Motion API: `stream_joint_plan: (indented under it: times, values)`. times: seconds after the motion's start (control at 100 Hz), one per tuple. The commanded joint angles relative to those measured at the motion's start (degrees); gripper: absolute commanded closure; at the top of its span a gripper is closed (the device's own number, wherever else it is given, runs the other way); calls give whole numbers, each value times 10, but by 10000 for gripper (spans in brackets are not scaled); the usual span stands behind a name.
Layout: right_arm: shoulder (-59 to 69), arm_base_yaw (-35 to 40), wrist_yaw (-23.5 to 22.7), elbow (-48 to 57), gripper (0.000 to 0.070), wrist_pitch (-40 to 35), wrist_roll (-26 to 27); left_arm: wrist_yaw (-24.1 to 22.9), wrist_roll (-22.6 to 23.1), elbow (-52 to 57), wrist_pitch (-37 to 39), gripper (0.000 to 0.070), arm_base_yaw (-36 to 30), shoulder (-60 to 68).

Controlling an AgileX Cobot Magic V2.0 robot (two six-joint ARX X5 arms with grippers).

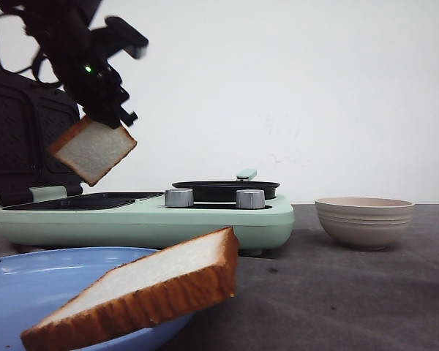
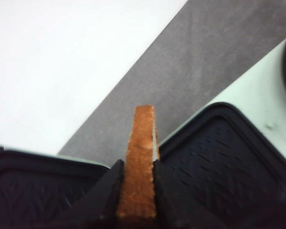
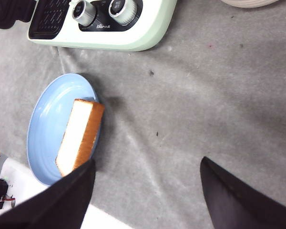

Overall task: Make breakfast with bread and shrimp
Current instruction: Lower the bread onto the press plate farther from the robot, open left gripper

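1. Left gripper (image 1: 102, 110) is up in the air over the open grill, clamped on a bread slice (image 1: 94, 150). The slice hangs tilted, one corner pointing down, clear of the grill plate (image 1: 88, 201).
2. Left wrist view: fingers (image 2: 102, 195) pinch the slice on both flat faces, with the brown crust edge (image 2: 140, 162) toward the camera. The ribbed black plates (image 2: 224, 157) lie below it.
3. Second slice (image 1: 143, 292) sits on the blue plate (image 1: 29, 281), near side of the table. It is propped on the plate's rim, tilted, with one end sticking out past the edge. Right wrist view agrees: slice (image 3: 80, 134) on the plate's side nearer the bare cloth.
4. Right gripper (image 3: 145, 191): fingers spread wide, nothing between them, above the grey cloth (image 3: 190, 100) just beside the plate (image 3: 47, 129).
5. Green cooker (image 1: 205, 219) stands behind the plate, lid (image 1: 22, 139) raised at its left end. Two silver knobs (image 1: 179, 197) face front and a black pan (image 1: 225, 190) sits on its right half.
6. Beige bowl (image 1: 364, 219) is right of the cooker, apart from it.
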Motion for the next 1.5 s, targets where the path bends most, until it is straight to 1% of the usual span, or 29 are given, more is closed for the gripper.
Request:
stream_joint_plan:
  times: [0.0, 0.09, 0.21, 0.42, 0.58, 1.28, 1.31, 1.34, 1.36, 1.39, 1.46, 1.49]
  values:
    - [3, 2, 0, 9, 268, 2, -7, -9, 27, 31, 7, 698, -3, 23]
    - [3, 2, 0, 9, 268, -2, -7, -12, 47, 51, 7, 698, -3, 42]
    - [3, 2, 0, 9, 268, -6, -7, -12, 62, 61, 6, 699, -4, 53]
    - [3, 2, 0, 9, 268, -7, -8, -10, 56, 61, -2, 699, -6, 54]
    - [3, 2, 0, 9, 268, -7, -9, 20, 55, 61, -22, 699, -6, 58]
    - [3, 2, 1, 9, 268, -15, -10, 18, 52, 61, -22, 696, -10, 94]
    - [3, 2, 2, 9, 268, -15, -10, 18, 45, 61, -22, 678, -10, 94]
    - [3, 2, 3, 9, 268, -15, -11, 18, 39, 61, -23, 642, -10, 94]
    - [3, 2, 3, 9, 268, -15, -11, 18, 36, 61, -23, 606, -10, 94]
    - [3, 2, 3, 9, 268, -15, -11, 18, 30, 61, -23, 535, -10, 94]
    - [3, 2, 3, 9, 268, -15, -11, 18, 23, 61, -24, 343, -10, 94]
    - [3, 2, 3, 9, 268, -15, -11, 18, 18, 61, -23, 275, -10, 94]
